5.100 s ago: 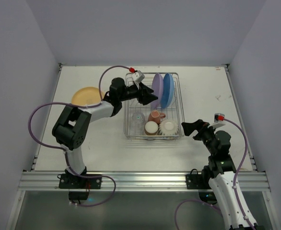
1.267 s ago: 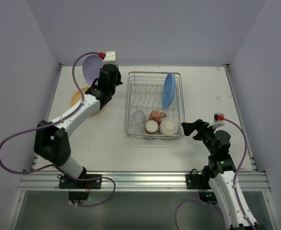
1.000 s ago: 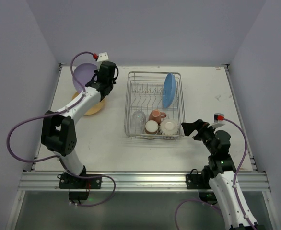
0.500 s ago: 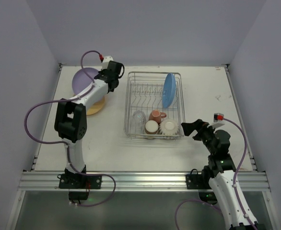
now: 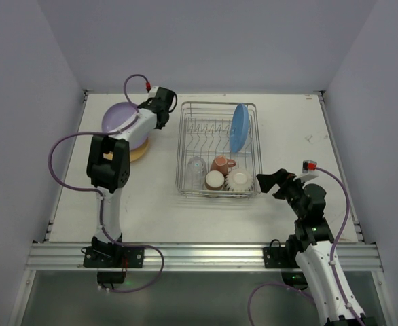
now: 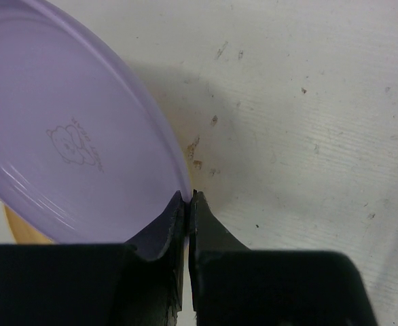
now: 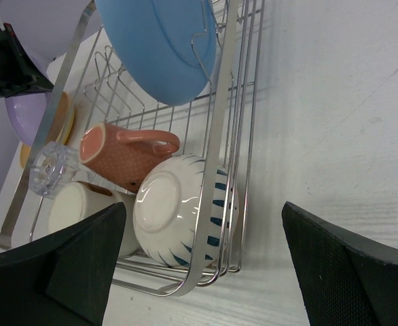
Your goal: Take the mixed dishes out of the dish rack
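My left gripper (image 5: 155,110) is shut on the right rim of the purple plate (image 5: 119,118), which is tilted over the yellow-orange plate (image 5: 140,151) at the back left. The left wrist view shows both fingers (image 6: 202,224) pinching the purple plate's (image 6: 63,136) edge. The dish rack (image 5: 183,157) holds the upright blue plate (image 5: 238,128), a clear tumbler (image 5: 195,166), a reddish-brown cup, a cream cup and the ribbed bowl (image 5: 239,179). Just right of the rack's near corner, my right gripper (image 5: 267,183) is open and faces the bowl (image 7: 178,210) with nothing between its fingers.
The silver rack rim (image 7: 216,149) runs between my right gripper and the bowl. Grey walls enclose the table on three sides. A metal rail (image 5: 199,255) runs along the near edge, and purple cables loop beside both arms.
The left arm has swung the purple plate from above the table's back left down over the yellow-orange plate, and its elbow has folded in. The right arm has not moved.
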